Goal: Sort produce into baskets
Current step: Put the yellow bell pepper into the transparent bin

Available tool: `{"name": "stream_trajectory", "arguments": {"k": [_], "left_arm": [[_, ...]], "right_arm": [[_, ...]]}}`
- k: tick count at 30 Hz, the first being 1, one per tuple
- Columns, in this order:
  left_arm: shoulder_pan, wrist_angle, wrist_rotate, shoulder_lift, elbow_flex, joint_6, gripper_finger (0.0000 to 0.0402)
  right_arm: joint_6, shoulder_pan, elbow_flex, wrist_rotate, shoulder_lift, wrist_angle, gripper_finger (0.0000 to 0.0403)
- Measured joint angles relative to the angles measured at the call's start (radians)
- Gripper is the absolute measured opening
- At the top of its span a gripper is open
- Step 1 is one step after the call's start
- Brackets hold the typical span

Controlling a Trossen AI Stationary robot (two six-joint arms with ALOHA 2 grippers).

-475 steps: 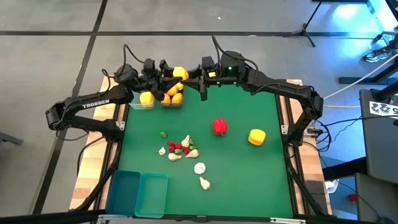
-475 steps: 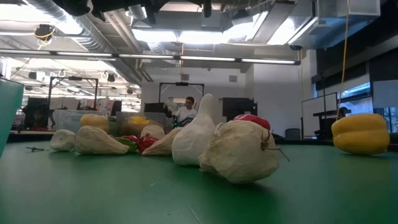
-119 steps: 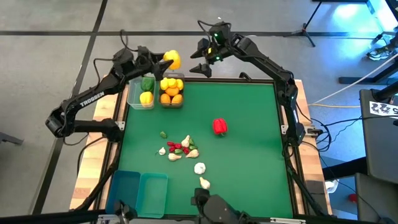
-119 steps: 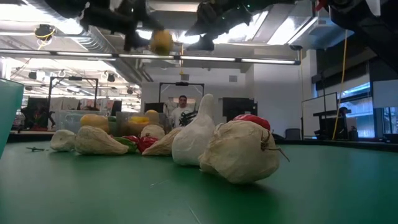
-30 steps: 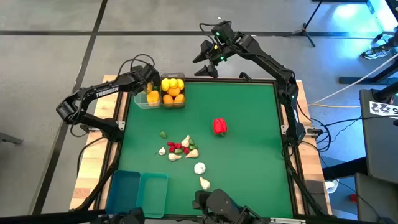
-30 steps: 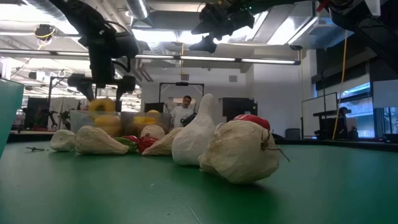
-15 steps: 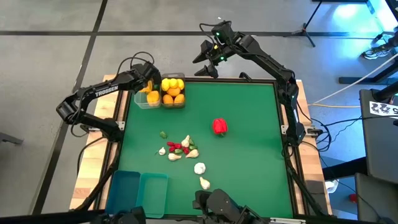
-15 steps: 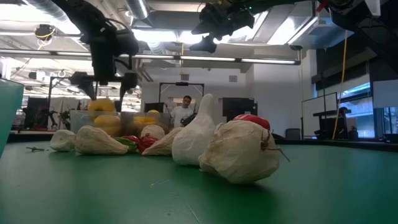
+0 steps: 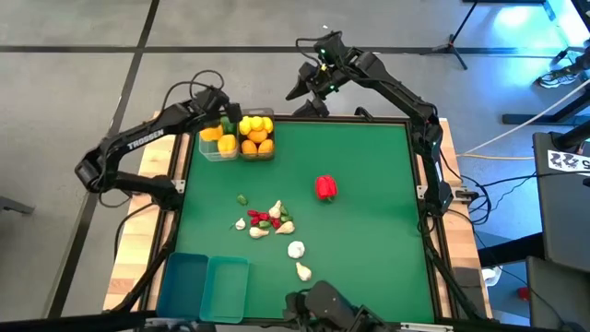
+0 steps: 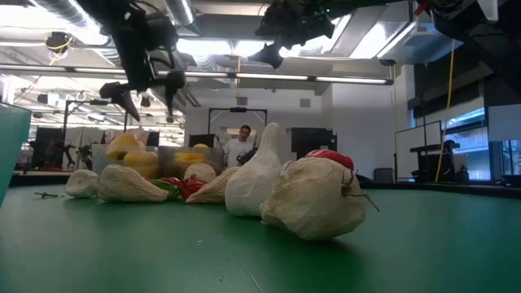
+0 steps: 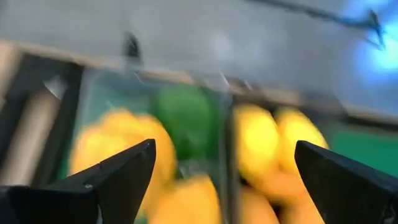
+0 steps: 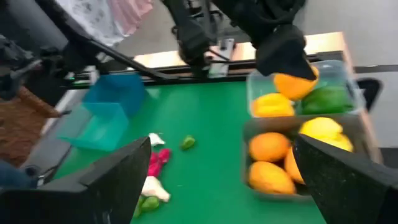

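Two clear baskets stand side by side at the table's far left. The left basket [image 9: 213, 145] holds yellow peppers [image 11: 118, 149] and a green pepper [image 11: 186, 118]. The right basket [image 9: 255, 137] holds lemons and oranges [image 12: 268, 147]. My left gripper [image 9: 224, 112] hangs open above the pepper basket, with nothing between its fingers [image 11: 134, 165]. My right gripper [image 9: 304, 92] waits open, high over the table's far edge. A red pepper [image 9: 325, 187] lies mid-table. Garlic bulbs and chilies [image 9: 263, 219] lie in a cluster nearer the front.
Two teal baskets [image 9: 205, 286] stand at the near left corner. Two single garlic bulbs [image 9: 296, 249] [image 9: 303, 271] lie toward the near edge. The green mat's right half [image 9: 378, 240] is bare. A person stands in the room beyond the table [image 10: 243, 142].
My left gripper has come down over the left clear basket and tipped, now open. The yellow pepper below it has been released into the basket.
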Motion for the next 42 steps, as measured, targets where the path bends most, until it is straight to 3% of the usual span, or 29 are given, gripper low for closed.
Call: {"name": "stream_trajectory", "arguments": {"k": [3,9,13,18,27,42], "left_arm": [[-0.058,-0.065,0.061,-0.025,0.001,-0.031,0.0377],[-0.177,-0.222,0.064,-0.034,0.001,-0.193,0.0377],[-0.237,-0.256,-0.028,-0.034,-0.005,-0.248,0.0377],[-0.200,-0.302,-0.103,-0.032,-0.026,-0.277,0.0377],[-0.153,-0.134,-0.060,-0.031,-0.088,-0.251,0.0377],[-0.056,-0.080,-0.097,0.078,-0.090,-0.129,0.0377]], "right_arm": [[-0.001,0.002,0.000,0.002,0.000,-0.005,0.0385],[-0.002,-0.001,0.000,0.009,0.000,0.000,0.0385],[-0.002,-0.001,0.000,0.010,0.000,0.001,0.0385],[-0.002,-0.001,0.000,0.010,0.000,0.002,0.0385],[-0.002,-0.001,0.000,0.011,0.000,0.003,0.0385],[-0.021,-0.002,0.000,0.019,0.000,0.005,0.0385]]}}
